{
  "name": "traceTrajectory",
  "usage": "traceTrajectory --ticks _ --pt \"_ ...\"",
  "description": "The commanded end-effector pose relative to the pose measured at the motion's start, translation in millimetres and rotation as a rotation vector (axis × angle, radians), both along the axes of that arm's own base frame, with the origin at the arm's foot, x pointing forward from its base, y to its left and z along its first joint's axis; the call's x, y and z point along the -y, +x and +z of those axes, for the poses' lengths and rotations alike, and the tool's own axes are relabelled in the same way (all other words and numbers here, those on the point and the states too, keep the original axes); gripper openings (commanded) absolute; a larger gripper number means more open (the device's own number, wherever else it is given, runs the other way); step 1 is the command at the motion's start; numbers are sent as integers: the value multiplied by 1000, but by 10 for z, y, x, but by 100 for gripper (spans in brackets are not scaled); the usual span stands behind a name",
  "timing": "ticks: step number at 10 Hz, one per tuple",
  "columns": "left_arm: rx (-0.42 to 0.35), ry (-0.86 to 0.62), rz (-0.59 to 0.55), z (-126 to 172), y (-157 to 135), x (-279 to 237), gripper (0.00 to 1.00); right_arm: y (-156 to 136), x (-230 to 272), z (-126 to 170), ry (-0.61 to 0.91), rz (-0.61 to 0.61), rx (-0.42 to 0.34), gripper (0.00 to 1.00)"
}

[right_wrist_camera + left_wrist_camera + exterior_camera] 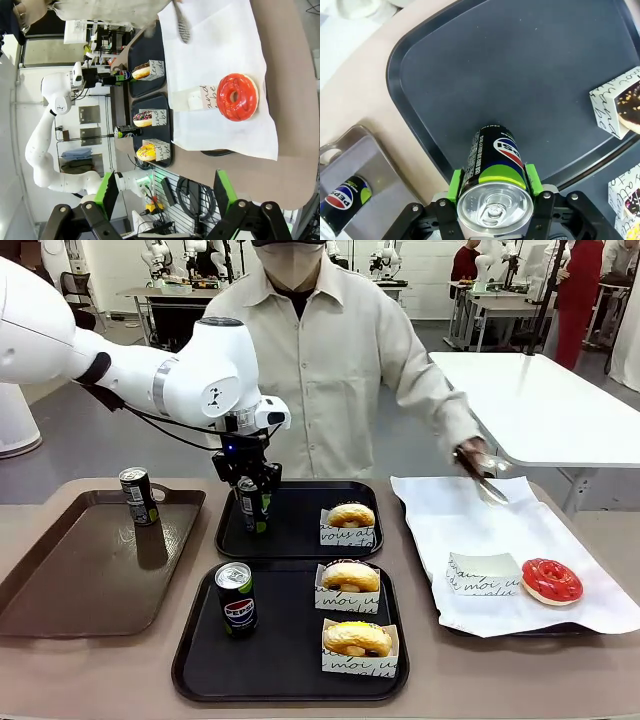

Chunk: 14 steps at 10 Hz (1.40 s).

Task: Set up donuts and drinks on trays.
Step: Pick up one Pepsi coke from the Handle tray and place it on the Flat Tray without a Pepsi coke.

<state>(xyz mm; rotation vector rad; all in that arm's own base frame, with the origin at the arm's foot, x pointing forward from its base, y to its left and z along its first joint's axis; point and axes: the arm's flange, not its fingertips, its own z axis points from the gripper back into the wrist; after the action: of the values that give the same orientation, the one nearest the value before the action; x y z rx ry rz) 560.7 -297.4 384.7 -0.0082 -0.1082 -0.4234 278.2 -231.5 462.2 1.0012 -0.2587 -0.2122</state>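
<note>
Three Pepsi cans are showing. The left gripper (252, 502) is holding one can (252, 508) upright on the far black tray (300, 540), its jaws clamped on the sides just under the silver top. A second can (236, 599) is standing on the near black tray (280, 670), a third (138, 496) on the brown tray (80, 580) to the left. Four donuts: one sleeved (349, 523) on the far black tray, two (349, 585) on the near one, a red one (551, 580) on white paper (520, 530). The right gripper's (165, 192) jaws are hanging wide apart, holding nothing.
</note>
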Motion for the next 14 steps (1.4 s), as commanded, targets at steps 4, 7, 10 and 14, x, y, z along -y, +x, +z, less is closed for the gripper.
traceTrajectory --ticks 4,7,10,14 --pt "0 46 28 117 40 0 100 4 7 6 14 4 15 100" --pt "4 36 33 298 -66 -38 90 4 7 6 14 4 15 100" --pt "-12 23 37 445 -206 -121 100 4 7 6 14 4 15 100" --pt "-31 -1 27 673 -490 -225 100 4 7 6 14 4 15 100"
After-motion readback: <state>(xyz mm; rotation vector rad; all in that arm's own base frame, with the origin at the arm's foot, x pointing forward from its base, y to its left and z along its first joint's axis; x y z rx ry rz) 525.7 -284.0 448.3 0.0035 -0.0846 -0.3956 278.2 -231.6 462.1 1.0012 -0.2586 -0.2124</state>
